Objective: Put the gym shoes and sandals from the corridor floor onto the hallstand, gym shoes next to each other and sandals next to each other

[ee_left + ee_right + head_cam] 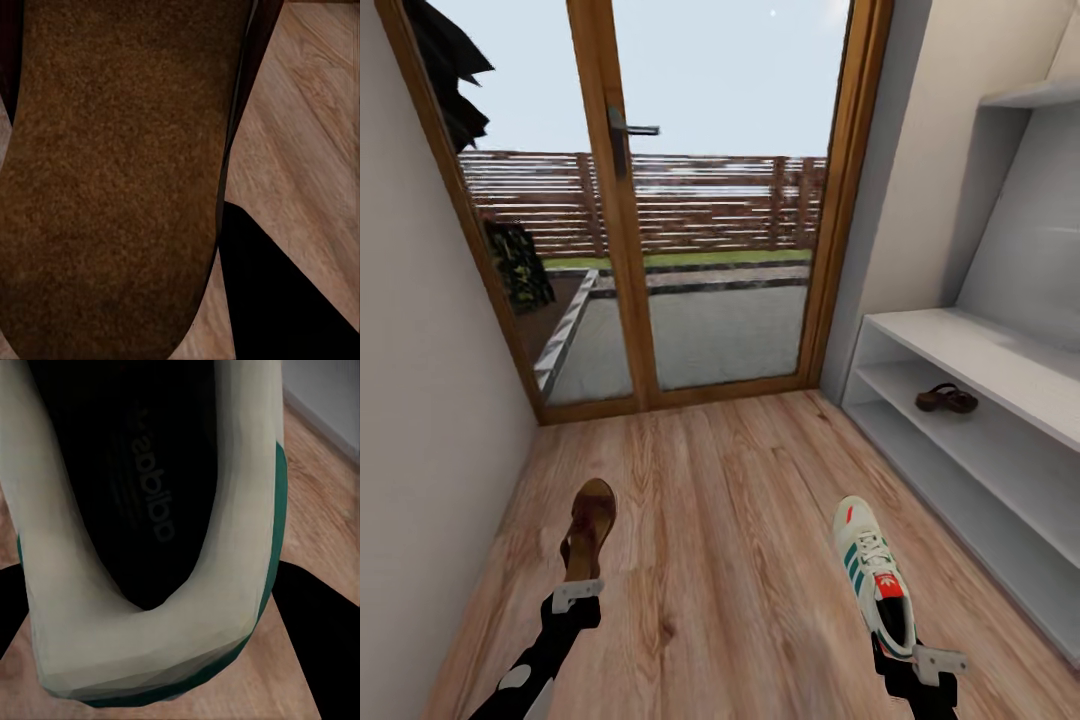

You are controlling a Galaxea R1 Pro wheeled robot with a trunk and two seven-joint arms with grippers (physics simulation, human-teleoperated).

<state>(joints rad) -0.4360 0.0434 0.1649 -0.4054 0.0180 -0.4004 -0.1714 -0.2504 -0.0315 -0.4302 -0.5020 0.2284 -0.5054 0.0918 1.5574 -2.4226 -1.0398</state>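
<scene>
Over the floor [710,560], you're carrying a sandal [588,525] left, a sneaker [875,578] right
Your left gripper [576,594] is pinching the sandal's heel; your right gripper [932,660] is pinching the sneaker's heel; another sandal [947,399] is sitting on the rack [1000,440]

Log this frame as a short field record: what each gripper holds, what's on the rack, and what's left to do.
left gripper: shut on a sandal, held above the floor
right gripper: shut on a gym shoe, heel end at the gripper
rack: at the right wall; one sandal on its upper open shelf
second gym shoe: not seen here
left to do: both held shoes not yet on the rack
</scene>
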